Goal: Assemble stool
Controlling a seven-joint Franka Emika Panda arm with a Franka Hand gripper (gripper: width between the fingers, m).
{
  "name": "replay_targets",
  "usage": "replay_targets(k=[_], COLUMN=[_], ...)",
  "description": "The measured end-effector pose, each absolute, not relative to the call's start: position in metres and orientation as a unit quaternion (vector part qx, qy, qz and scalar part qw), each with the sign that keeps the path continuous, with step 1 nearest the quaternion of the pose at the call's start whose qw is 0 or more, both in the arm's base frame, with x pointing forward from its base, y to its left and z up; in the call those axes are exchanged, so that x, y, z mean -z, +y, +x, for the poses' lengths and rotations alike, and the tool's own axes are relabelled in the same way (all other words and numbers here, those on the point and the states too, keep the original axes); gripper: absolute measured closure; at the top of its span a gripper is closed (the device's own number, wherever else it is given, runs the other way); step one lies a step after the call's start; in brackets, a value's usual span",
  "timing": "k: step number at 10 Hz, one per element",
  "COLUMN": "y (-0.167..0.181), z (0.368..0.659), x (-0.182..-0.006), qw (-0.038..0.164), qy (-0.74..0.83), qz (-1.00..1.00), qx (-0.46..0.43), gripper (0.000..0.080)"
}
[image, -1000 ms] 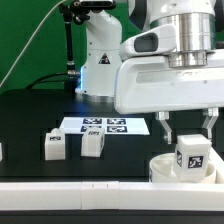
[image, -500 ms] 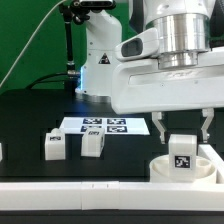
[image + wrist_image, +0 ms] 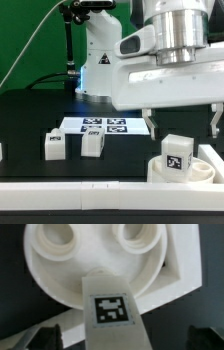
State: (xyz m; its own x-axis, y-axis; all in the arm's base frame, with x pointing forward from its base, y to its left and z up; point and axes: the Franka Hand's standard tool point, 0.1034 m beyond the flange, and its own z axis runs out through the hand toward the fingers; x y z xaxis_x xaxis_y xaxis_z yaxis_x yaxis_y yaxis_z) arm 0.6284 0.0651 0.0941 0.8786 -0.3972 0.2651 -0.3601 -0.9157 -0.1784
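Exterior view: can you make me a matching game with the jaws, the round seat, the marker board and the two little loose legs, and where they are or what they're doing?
Things:
1 jaws
2 round seat
3 marker board
4 loose legs

Clues:
A lying flat behind the loose legs
B open, holding nothing
C a tagged leg rests on it
D side by side, toward the exterior view's left

Pairs: 1-B, 2-C, 3-A, 4-D

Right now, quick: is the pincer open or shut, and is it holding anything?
Pincer: open, holding nothing; its fingers stand clear on either side of the leg that sits on the seat.
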Motion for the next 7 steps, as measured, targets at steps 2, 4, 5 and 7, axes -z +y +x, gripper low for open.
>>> replay_targets(k=[2, 4, 5, 7], y=[0.035, 0.028, 0.029, 0.029], z=[0.614, 0.613, 0.613, 0.613], x=[-0.109, -0.108, -0.108, -0.107], qw=[0.053, 0.050, 0.050, 0.049], qy=[0.166, 0.158, 0.155, 0.155], qz=[-0.973, -0.974, -0.975, -0.975], qx=[0.153, 0.152, 0.152, 0.152], gripper=[0.0151, 0.0151, 0.0151, 0.0151])
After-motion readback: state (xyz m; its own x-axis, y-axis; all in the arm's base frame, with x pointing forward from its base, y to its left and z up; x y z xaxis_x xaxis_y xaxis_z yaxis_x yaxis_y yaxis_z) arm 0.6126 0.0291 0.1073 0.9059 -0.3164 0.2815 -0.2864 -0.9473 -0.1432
